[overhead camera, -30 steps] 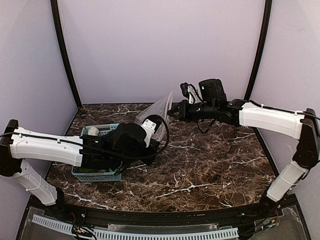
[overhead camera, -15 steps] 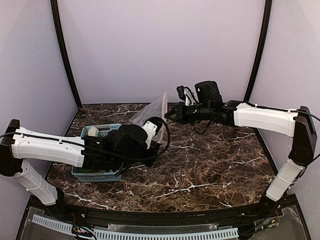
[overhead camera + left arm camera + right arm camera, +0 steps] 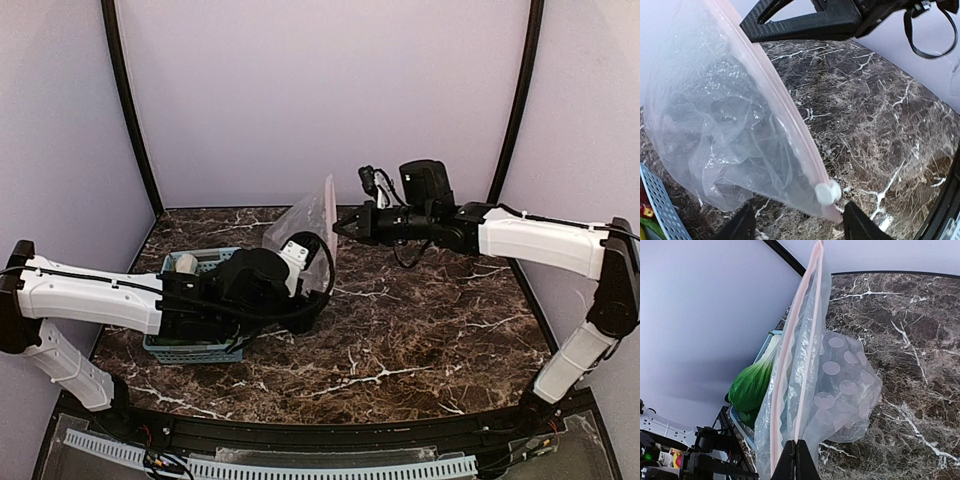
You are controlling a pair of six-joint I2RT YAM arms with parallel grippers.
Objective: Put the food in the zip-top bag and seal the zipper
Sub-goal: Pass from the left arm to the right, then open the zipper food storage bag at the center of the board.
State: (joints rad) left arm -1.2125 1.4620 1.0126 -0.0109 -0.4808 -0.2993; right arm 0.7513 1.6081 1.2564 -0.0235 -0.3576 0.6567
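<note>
Two things have just changed. On the left, the left gripper (image 3: 797,225), nearly closed a second ago, now has its fingers spread apart. The lower corner of the zip-top bag (image 3: 725,125) hangs just above the gap, and nothing is pinched. Further right, the right gripper (image 3: 795,460) has tightened fully and clamps the bag's upper edge on the zipper (image 3: 790,355). The bag has also risen a little, so it hangs on edge over the far side of the table (image 3: 420,330), left of centre.

The likely meaning is that the bag now hangs from the right arm alone, which frees the left arm to fetch the food. Nothing appears to be inside the bag yet, so the packing looks to be at its very start.

At the near left sits a light blue basket (image 3: 195,352), with the left arm lying across it. A white piece (image 3: 186,262) shows at its far left corner. The right wrist view finds the green leafy bunch (image 3: 751,385) beyond the clear plastic, on the basket side. A white slider (image 3: 828,192) sits at the zipper's lower end.

Two things stand in the way. Held at one point, the bag's mouth hangs as a narrow slit, and whether it is open at all cannot be told. The left arm also hides most of the basket from above.
</note>
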